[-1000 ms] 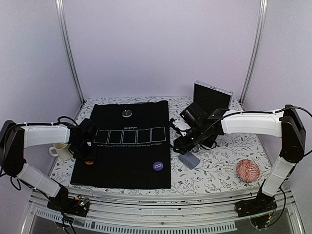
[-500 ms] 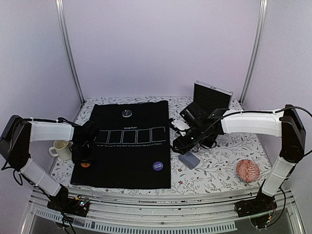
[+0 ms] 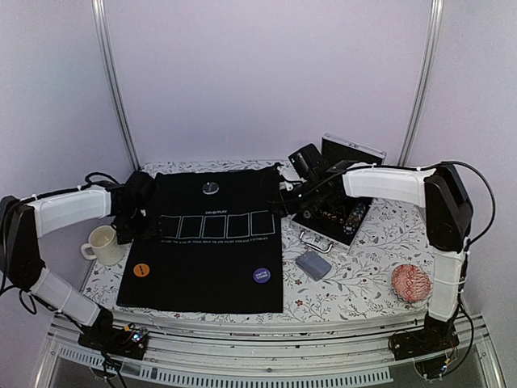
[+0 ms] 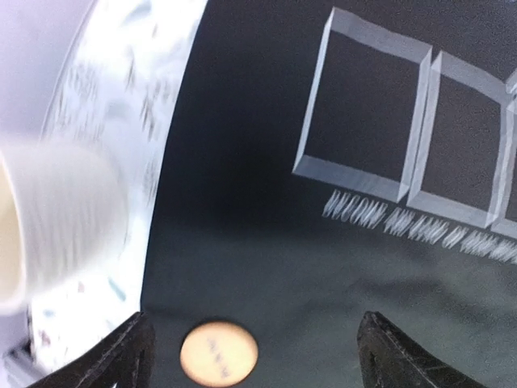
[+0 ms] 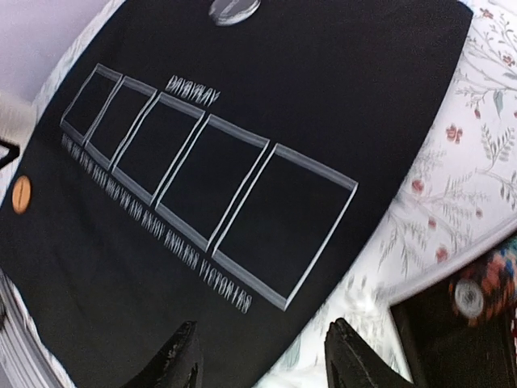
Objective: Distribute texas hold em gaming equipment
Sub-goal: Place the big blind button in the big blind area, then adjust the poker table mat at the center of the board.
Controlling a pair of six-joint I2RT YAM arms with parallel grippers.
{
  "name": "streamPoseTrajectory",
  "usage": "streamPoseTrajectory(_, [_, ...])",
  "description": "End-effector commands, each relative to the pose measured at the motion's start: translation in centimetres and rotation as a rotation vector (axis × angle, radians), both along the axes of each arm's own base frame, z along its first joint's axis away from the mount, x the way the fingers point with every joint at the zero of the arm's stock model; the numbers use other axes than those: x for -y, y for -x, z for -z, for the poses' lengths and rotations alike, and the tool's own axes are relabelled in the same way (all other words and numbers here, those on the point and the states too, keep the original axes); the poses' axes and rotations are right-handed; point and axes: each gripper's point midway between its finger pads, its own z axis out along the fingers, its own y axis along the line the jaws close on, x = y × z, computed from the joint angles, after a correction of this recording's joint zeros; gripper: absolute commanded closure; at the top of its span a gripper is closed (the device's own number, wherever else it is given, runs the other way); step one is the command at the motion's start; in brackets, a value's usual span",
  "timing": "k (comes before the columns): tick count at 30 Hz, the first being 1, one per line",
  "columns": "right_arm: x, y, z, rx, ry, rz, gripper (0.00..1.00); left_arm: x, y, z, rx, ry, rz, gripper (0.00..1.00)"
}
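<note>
On the black mat's (image 3: 202, 250) near-left corner, orange button disc (image 3: 140, 270), flat and free; left gripper (image 4: 257, 327) spread wide, empty, raised over the left edge; right gripper (image 5: 262, 327) parted, empty, over the right edge; risk: a low pass snagging the cloth, shifting the disc.

The flower-patterned table (image 3: 367, 263) carried a black mat (image 3: 202, 271) printed with a row of five white boxes. Just left of the mat stood a cream mug (image 3: 101, 244). Right of the mat's far corner sat an open dark case (image 3: 352, 152). A blue-grey deck of cards (image 3: 313, 265) lay near the mat's right edge, and a red patterned disc (image 3: 411, 283) lay well to the mat's right.
</note>
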Motion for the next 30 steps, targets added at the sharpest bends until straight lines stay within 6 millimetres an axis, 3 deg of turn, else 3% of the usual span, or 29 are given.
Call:
streamPoseTrajectory(1, [-0.1, -5.8, 0.7, -0.014, -0.086, 0.138, 0.47, 0.1, -5.5, -2.1, 0.136, 0.075, 0.043, 0.1])
streamPoseTrajectory(7, [0.5, -11.3, 3.6, -0.008, -0.051, 0.271, 0.48, -2.7, -11.1, -0.3, 0.185, 0.178, -0.037, 0.1])
streamPoseTrajectory(11, [0.6, -13.1, 6.5, -0.042, -0.029, 0.307, 0.48, -4.7, -13.2, 1.2, 0.203, 0.176, -0.088, 0.11])
streamPoseTrajectory(17, [0.7, -14.2, 9.0, -0.089, -0.054, 0.348, 0.49, -6.8, -13.7, 4.4, 0.18, 0.251, -0.178, 0.21])
streamPoseTrajectory(21, [-1.4, -13.6, 10.5, -0.152, -0.121, 0.26, 0.55, -6.6, -13.8, 5.1, 0.183, 0.279, -0.181, 0.28])
streamPoseTrajectory(24, [-1.8, -13.6, 11.4, -0.177, -0.129, 0.257, 0.58, -6.3, -13.7, 5.6, 0.177, 0.294, -0.19, 0.34])
streamPoseTrajectory(30, [-2.3, -13.8, 10.7, -0.184, -0.178, 0.253, 0.74, -5.5, -14.0, 6.6, 0.166, 0.338, -0.171, 0.58])
